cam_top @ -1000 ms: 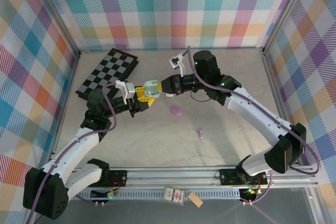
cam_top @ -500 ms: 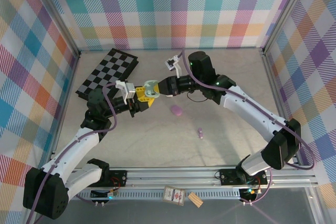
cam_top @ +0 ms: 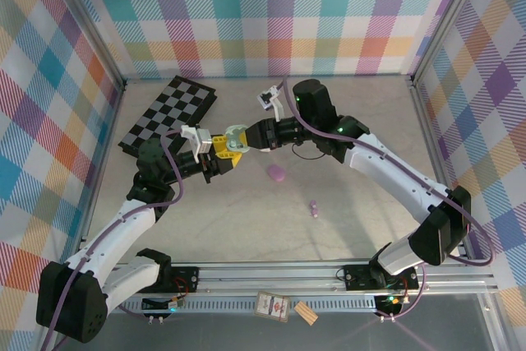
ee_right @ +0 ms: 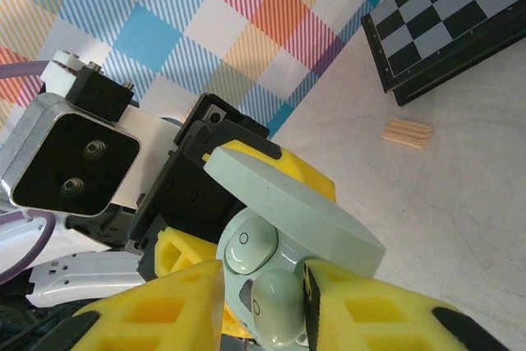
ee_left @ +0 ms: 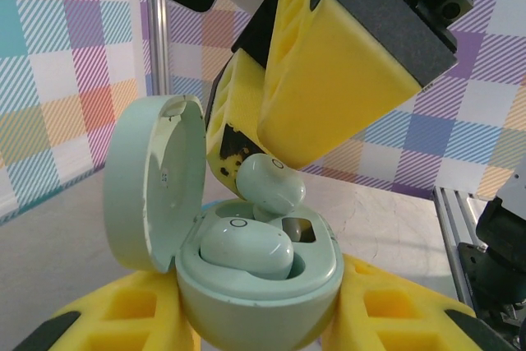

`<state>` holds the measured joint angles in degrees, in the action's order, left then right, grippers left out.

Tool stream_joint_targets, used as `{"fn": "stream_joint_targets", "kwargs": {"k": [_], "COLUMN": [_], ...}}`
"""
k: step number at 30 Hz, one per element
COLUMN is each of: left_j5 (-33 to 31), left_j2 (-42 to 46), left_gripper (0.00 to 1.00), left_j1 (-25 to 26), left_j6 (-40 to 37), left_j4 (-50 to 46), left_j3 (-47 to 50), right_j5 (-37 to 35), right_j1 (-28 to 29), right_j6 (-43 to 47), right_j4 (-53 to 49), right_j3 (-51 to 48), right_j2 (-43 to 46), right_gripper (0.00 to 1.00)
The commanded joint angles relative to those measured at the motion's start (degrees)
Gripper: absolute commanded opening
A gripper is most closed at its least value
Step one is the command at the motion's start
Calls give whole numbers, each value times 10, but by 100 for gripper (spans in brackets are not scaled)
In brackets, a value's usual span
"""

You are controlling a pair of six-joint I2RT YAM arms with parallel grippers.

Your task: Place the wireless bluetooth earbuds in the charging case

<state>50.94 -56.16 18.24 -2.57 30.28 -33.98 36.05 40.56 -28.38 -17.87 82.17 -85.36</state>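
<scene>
My left gripper (cam_top: 223, 148) is shut on the base of a pale green charging case (ee_left: 259, 289), held above the table with its lid (ee_left: 154, 180) swung open. One pale green earbud (ee_left: 246, 246) sits in its socket. A second pale green earbud (ee_left: 271, 184) rests tilted over the other socket, under my right gripper (cam_top: 249, 138). In the right wrist view that second earbud (ee_right: 279, 306) touches the right-hand yellow finger (ee_right: 370, 318), with a gap to the left-hand finger (ee_right: 160, 314), so my right gripper (ee_right: 263, 302) stands open around it.
A purple pebble-like piece (cam_top: 276, 173) and a small purple earbud (cam_top: 313, 208) lie on the table right of centre. A chessboard (cam_top: 168, 113) lies at the back left, with a small wooden block (ee_right: 408, 132) near it. Checked walls close in the table.
My right gripper moved slightly left onto the case, then its jaws widened off the second earbud. The left arm and case have stayed still.
</scene>
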Motion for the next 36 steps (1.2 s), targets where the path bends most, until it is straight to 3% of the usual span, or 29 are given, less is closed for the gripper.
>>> {"fn": "stream_joint_targets", "kwargs": {"k": [1, 13, 18, 24, 30, 36], "left_j5": [15, 18, 21, 24, 26, 23], "left_j2": [3, 8, 8, 12, 14, 18], "left_gripper": [32, 32, 32, 32, 32, 33], "left_j1": [4, 4, 4, 4, 4, 3], "left_j6": [3, 0, -5, -6, -8, -5], "left_j4": [41, 44, 42, 41, 40, 42], "left_j3": [-6, -2, -3, 0, -2, -3], "right_j5": [-25, -55, -73, -109, -141, -127], "right_j1": [1, 1, 1, 1, 1, 3], "right_j6": [24, 55, 86, 99, 108, 125], "right_j4": [-23, -19, -52, -90, -150, -208], "right_j3": [19, 1, 43, 111, 193, 245], "right_j2": [13, 61, 57, 11, -58, -107], "right_gripper": [37, 44, 56, 66, 68, 66]}}
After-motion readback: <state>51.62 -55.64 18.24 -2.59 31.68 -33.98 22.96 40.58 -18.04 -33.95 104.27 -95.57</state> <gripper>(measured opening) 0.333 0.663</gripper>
